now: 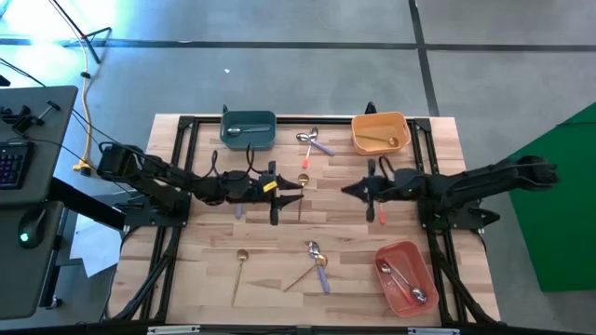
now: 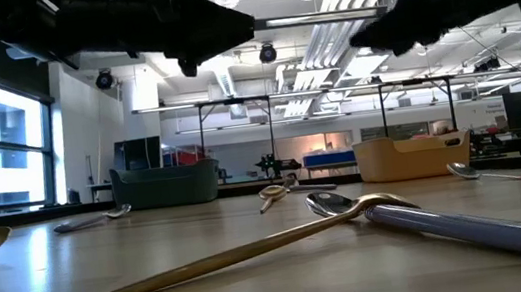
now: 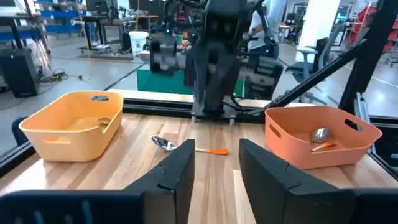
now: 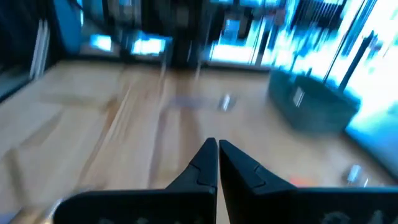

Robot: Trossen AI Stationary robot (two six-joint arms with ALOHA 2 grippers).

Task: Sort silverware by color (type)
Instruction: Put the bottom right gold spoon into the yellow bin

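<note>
Silverware lies scattered on the wooden table [image 1: 205,242]. A gold spoon [image 1: 239,268] lies near left. A gold utensil crosses a lavender-handled spoon [image 1: 317,265] near the middle; both show in the low view [image 2: 302,231]. A further cluster [image 1: 313,141] lies between the far bins. A red-handled spoon [image 1: 380,207] lies under my right arm and shows in the left wrist view [image 3: 186,148]. My left gripper [image 1: 296,186] is open and empty above the table's middle. My right gripper [image 1: 349,190] faces it, shut and empty.
A teal bin [image 1: 248,119] stands at the far left with a spoon in it. An orange bin [image 1: 402,128] at the far right holds a gold utensil. A red-pink bin [image 1: 424,265] at the near right holds spoons. A black frame runs along the table's edges.
</note>
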